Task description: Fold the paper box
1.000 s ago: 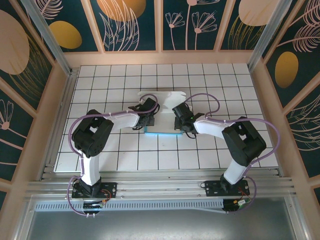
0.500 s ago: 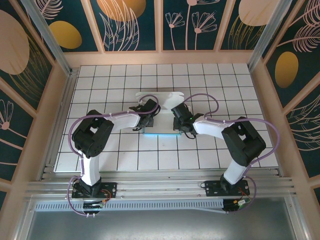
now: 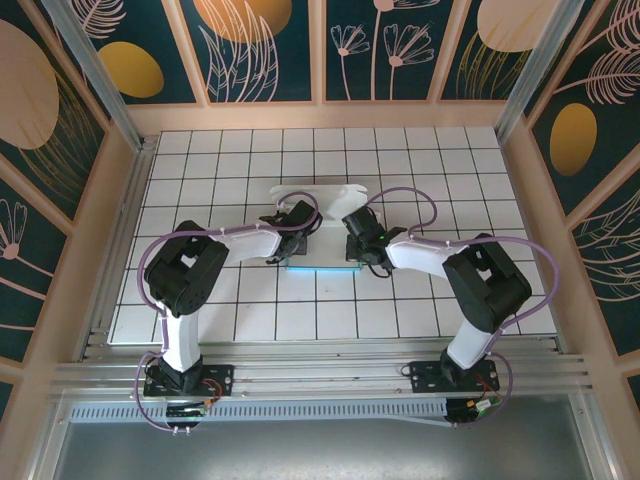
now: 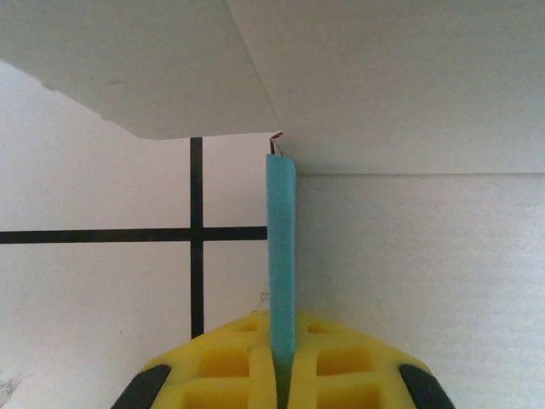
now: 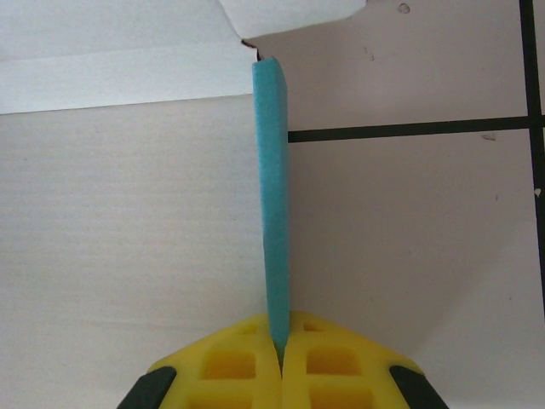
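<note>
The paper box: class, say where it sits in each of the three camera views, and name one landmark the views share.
Top external: paper box, just above the picture's centre.
Left wrist: its turquoise flap, a vertical strip at centre, pinched by the left hand.
Right wrist: the flap again, central, pinched by the right hand.
Shared landmark: the black grid lines.

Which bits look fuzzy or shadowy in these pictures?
Left wrist: the blue flap of the box is sharp, the white panel above it soft and grey with shade. Right wrist: a pinkish shadow lies on the tiles right of the flap. Top external: uneven light, small details around the grippers soft, the box's white flap and turquoise edge washed out.
</note>
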`<action>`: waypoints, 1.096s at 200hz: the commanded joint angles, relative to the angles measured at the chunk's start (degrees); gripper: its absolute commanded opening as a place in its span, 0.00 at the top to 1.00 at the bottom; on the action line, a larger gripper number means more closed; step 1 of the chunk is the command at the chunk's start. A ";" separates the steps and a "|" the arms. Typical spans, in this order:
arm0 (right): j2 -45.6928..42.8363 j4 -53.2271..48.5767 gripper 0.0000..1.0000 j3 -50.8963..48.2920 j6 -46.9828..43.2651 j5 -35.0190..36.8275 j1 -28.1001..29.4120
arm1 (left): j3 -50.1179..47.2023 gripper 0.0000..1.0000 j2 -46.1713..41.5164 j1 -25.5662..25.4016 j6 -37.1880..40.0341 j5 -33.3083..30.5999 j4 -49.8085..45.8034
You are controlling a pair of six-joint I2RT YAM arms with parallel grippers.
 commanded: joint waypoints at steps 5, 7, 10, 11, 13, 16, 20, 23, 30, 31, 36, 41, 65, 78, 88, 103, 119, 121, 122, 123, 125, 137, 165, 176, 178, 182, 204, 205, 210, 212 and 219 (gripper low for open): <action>0.13 0.51 0.94 -0.90 0.69 2.08 -0.05 | -2.21 0.91 1.31 -0.24 -0.22 1.68 -4.61; 0.06 0.51 0.94 -0.87 0.73 2.08 -0.03 | -2.16 0.90 1.08 -0.24 -0.25 1.73 -4.54; 0.10 0.43 0.94 -0.78 0.74 2.16 -0.07 | -2.17 0.88 0.81 -0.24 -0.18 1.86 -4.51; 0.12 0.43 0.94 -0.77 0.74 2.16 -0.09 | -2.15 0.87 0.72 -0.24 -0.18 1.93 -4.56; 0.08 0.36 0.94 -0.84 0.74 2.21 -0.09 | -2.13 0.86 0.54 -0.24 -0.11 1.97 -4.60; 0.00 0.34 0.94 -0.75 0.74 2.25 -0.05 | -2.04 0.85 0.16 -0.24 -0.09 2.07 -4.61; -0.03 0.16 0.94 -0.69 0.74 2.30 -0.08 | -2.03 0.85 -0.37 -0.24 -0.12 2.31 -4.57; 0.00 0.16 0.94 -0.68 0.73 2.29 -0.07 | -2.03 0.85 -0.74 -0.24 -0.16 2.53 -4.48; -0.09 0.15 0.94 -0.68 0.65 2.34 -0.05 | -2.19 0.84 -1.69 -0.17 -0.09 3.18 -4.12; -0.11 0.16 0.94 -0.68 0.65 2.34 -0.08 | -2.20 0.84 -1.81 -0.21 -0.09 3.21 -4.10; -0.12 0.16 0.94 -0.75 0.61 2.42 -0.11 | -2.27 0.84 -2.51 -0.23 -0.15 3.60 -3.93; -0.06 0.07 0.94 -0.77 0.57 2.57 -0.04 | -2.30 0.84 -3.06 -0.24 -0.17 3.94 -3.83; 0.03 0.15 0.94 -0.81 0.56 2.53 -0.09 | -2.51 0.84 -5.35 -0.20 -0.44 5.02 -3.21; 0.22 0.24 0.94 -0.86 0.39 2.26 -0.11 | -2.74 0.82 -6.15 -0.23 -0.61 5.57 -2.45; 0.26 0.15 0.94 -0.77 0.39 2.27 -0.10 | -2.82 0.80 -6.43 -0.18 -0.70 6.13 -1.86; 0.30 0.14 0.94 -0.77 0.39 2.25 -0.08 | -2.48 0.78 -5.98 -0.15 -0.71 6.16 -2.04; 0.38 0.00 0.94 -0.70 0.39 2.19 -0.16 | -2.21 0.77 -5.01 -0.15 -0.70 5.98 -2.44; 0.37 -0.01 0.94 -0.68 0.39 2.17 -0.10 | -2.17 0.77 -4.83 -0.13 -0.70 5.92 -2.55; 0.34 -0.02 0.94 -0.68 0.39 2.17 -0.11 | -2.14 0.77 -4.74 -0.14 -0.70 5.85 -2.61; 0.32 -0.06 0.94 -0.72 0.39 2.17 -0.15 | -2.13 0.77 -4.70 -0.15 -0.70 5.78 -2.69; 0.33 -0.03 0.94 -0.63 0.39 2.17 -0.12 | -2.12 0.77 -4.55 -0.09 -0.70 5.67 -2.81; 0.39 -0.02 0.94 -0.63 0.39 2.09 -0.17 | -2.25 0.77 -3.82 -0.06 -0.71 5.10 -2.95; 0.54 -0.35 0.94 -0.50 0.35 2.35 -0.14 | -3.04 0.89 -2.31 -0.07 -0.88 5.40 -2.28; 0.61 -0.22 0.94 -0.60 0.47 2.26 -0.04 | -3.40 0.94 -1.62 -0.03 -0.96 5.76 -1.62; 0.65 -0.22 0.94 -0.59 0.43 2.21 -0.09 | -3.50 0.95 -1.52 -0.04 -1.05 5.82 -1.42; 0.72 -0.20 0.94 -0.59 0.43 2.13 -0.08 | -3.62 0.95 -1.30 -0.05 -1.12 5.87 -1.16; 0.88 -0.45 0.86 0.05 0.80 1.40 -0.09 | -4.48 0.88 -1.47 -0.04 -1.52 5.83 -0.08; 0.86 -0.45 0.86 0.08 0.82 1.34 -0.06 | -4.53 0.87 -1.57 -0.05 -1.51 5.85 -0.02; 0.79 -0.61 0.84 0.21 0.80 1.08 -0.10 | -4.73 0.84 -2.10 0.01 -1.57 5.87 0.25; 0.76 -0.63 0.83 0.38 0.82 0.97 -0.04 | -4.82 0.83 -2.30 -0.05 -1.64 5.87 0.34; 0.39 -0.84 0.80 0.67 0.92 0.64 -0.04 | -5.13 0.82 -3.34 -0.07 -1.65 5.83 0.61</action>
